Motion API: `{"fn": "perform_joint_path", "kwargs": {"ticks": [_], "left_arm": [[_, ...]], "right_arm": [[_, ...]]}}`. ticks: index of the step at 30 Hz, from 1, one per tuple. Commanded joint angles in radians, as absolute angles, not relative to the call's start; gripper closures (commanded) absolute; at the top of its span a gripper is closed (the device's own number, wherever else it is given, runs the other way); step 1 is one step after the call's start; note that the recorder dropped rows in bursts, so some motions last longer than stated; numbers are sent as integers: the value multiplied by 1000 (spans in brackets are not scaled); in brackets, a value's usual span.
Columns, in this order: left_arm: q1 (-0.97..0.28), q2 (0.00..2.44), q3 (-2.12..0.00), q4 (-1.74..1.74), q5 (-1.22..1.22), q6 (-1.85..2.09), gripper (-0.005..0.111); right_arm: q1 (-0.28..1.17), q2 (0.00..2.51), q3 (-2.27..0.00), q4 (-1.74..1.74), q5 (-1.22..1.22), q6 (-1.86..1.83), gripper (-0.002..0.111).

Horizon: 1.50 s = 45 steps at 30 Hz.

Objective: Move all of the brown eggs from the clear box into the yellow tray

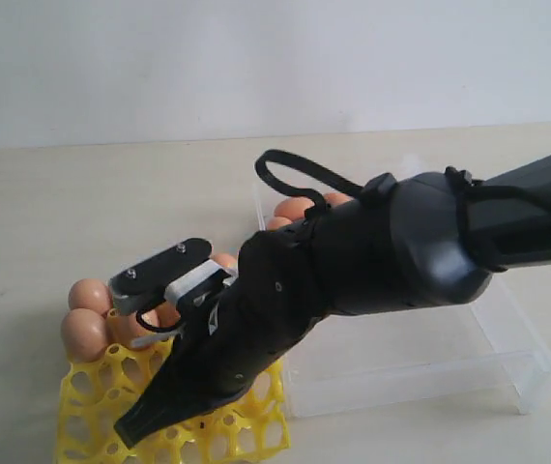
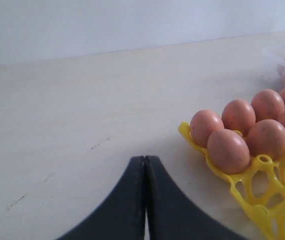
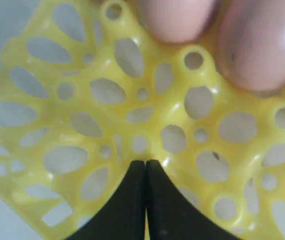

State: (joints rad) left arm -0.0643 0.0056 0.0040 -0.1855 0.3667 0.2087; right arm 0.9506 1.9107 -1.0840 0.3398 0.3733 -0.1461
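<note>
near edge, toward the left corner: yellow tray (image 1: 80,404), near cups open and bare. poised just above those cups, right gripper (image 3: 146,163), fingers pressed flat together, nothing in them. reaching in from the right edge across the middle of the worktop, forearm sloped down, tip angled at the tray's near side. much of the tray's right half hidden behind the wrist in the exterior view.

off the tray's left corner, well above bare worktop, left gripper (image 2: 145,159), likewise closed tight and holding nothing. not seen in the exterior view.

farther back, in the tray's far rows: several brown eggs (image 2: 227,150), seated shoulder to shoulder.

beyond, right of centre: clear box (image 1: 512,375), near part bare, a few more eggs huddled in its far left corner, partly behind the arm.

by the look of them, light, stiff-shelled and brittle, smooth and round enough to slip or roll from a careless pinch. best taken from above, one finger to each side across the widest girth, squeezed only enough to lift. fingers to be spread wide first. best set straight down into a cup, never dropped.
</note>
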Motion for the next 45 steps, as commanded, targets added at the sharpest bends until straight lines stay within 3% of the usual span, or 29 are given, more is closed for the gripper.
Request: {"fn": "perform_joint_path", "kwargs": {"ticks": [1,14,24,35,45], "left_arm": [[-69,0,0,-186,357,207,107],[-69,0,0,-186,357,207,107],[-69,0,0,-186,357,207,107],[-69,0,0,-186,357,205,107],[-69,0,0,-186,357,205,107]], "right_arm": [[953,1873,-1155,321,360,-157,108],[853,1792,-1237,153,384,-79,108],[895,1772,-1237,210,566,-89,108],[960,1808,-1237,309,714,-111,93],[1004,1879,-1237,307,742,-138,90]]}}
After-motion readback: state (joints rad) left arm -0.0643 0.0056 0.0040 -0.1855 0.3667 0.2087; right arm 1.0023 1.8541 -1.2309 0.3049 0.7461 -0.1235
